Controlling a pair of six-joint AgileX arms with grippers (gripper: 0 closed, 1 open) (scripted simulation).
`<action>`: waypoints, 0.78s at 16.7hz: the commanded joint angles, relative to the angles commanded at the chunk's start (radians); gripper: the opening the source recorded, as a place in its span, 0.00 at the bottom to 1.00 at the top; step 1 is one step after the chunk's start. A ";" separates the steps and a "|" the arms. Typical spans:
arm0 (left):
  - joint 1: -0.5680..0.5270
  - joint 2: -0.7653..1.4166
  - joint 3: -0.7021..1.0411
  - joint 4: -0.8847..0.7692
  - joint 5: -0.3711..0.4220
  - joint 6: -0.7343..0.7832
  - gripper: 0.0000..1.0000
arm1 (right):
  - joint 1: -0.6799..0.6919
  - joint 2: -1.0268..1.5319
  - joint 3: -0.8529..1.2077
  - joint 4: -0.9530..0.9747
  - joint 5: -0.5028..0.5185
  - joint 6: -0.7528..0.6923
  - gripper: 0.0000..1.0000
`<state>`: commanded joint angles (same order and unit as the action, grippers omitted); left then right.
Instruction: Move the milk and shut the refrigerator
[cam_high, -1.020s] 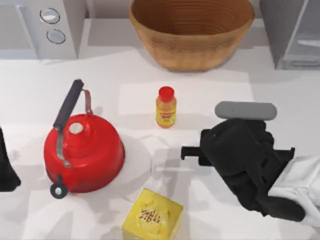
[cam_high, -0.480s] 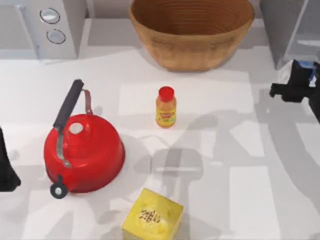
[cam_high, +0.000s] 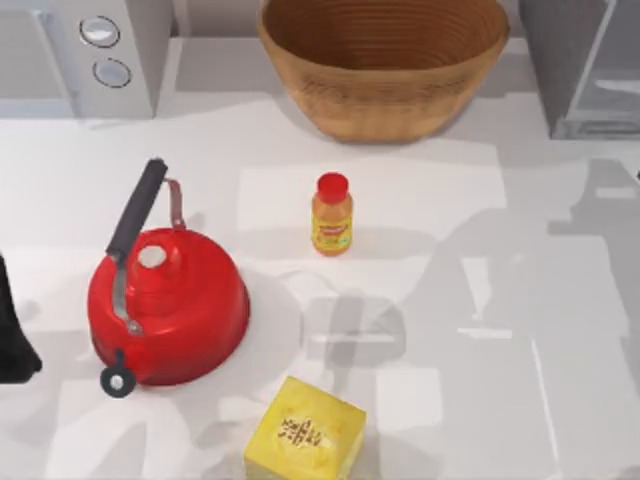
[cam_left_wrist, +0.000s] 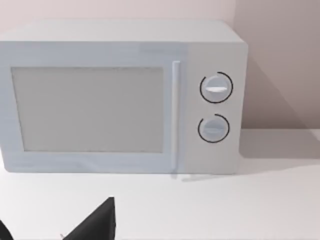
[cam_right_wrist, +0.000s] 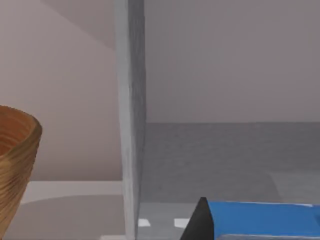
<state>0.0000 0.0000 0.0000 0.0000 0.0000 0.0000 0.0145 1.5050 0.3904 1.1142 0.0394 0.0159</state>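
The right arm has left the top view: half a second ago its gripper stood at the table's right edge near the refrigerator (cam_high: 585, 70), and now that stretch of white table (cam_high: 560, 300) carries nothing but shadow. In the right wrist view a dark fingertip (cam_right_wrist: 201, 222) of the right gripper sits against the blue top of the milk (cam_right_wrist: 262, 220), which it is pinching; the carton is held low at the mouth of the refrigerator, whose grey inner floor and back wall lie just beyond it and whose upright grey side wall stands between it and the woven basket (cam_right_wrist: 15, 170). The refrigerator's inside is exposed, at the far right corner of the table.

Nothing else has shifted. The red kettle (cam_high: 165, 300) sits at left, the orange bottle (cam_high: 332, 215) in the middle, the yellow box (cam_high: 305, 440) at the near edge, the basket at far centre. The left arm stays parked at the left edge (cam_high: 12, 330); its wrist view faces the microwave (cam_left_wrist: 120, 95) in the far left corner, with a dark finger (cam_left_wrist: 97, 222) low in front, and whether the left gripper is spread or pressed together cannot be told.
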 joint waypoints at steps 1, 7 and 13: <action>0.000 0.000 0.000 0.000 0.000 0.000 1.00 | 0.000 0.000 0.000 0.000 0.000 0.000 0.00; 0.000 0.000 0.000 0.000 0.000 0.000 1.00 | -0.006 0.069 0.071 -0.067 -0.018 -0.003 0.00; 0.000 0.000 0.000 0.000 0.000 0.000 1.00 | -0.077 0.350 0.483 -0.443 -0.093 -0.038 0.00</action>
<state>0.0000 0.0000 0.0000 0.0000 0.0000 0.0000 -0.0628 1.8545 0.8734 0.6711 -0.0536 -0.0219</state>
